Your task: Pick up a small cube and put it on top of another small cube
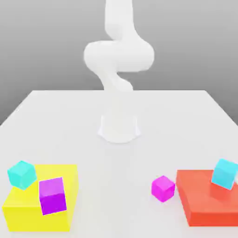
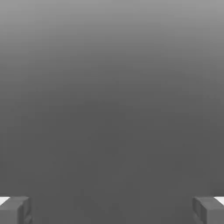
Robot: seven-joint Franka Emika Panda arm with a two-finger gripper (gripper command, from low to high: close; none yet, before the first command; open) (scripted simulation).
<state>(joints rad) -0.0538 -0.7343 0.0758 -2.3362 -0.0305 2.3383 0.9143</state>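
The small bright pink-magenta cube [image 1: 163, 188] sits on the white table, just to the exterior view's left of the red block [image 1: 204, 207]. A larger, darker purple cube [image 1: 52, 195] rests on the yellow block [image 1: 28, 214]. One cyan cube [image 1: 22, 174] sits at the yellow block's far corner, another cyan cube [image 1: 225, 174] on the red block. The white arm [image 1: 118, 56] rises from its base [image 1: 119, 128] at the table's middle. In the hand view my gripper [image 2: 112, 210] is open, its two grey fingertips [image 2: 15, 210] far apart with nothing between them, against plain grey.
The white table [image 1: 119, 153] spreads wide between the two blocks. The yellow block lies at the near corner on the exterior view's left, the red block at the near corner on the right. The arm's base stands mid-table.
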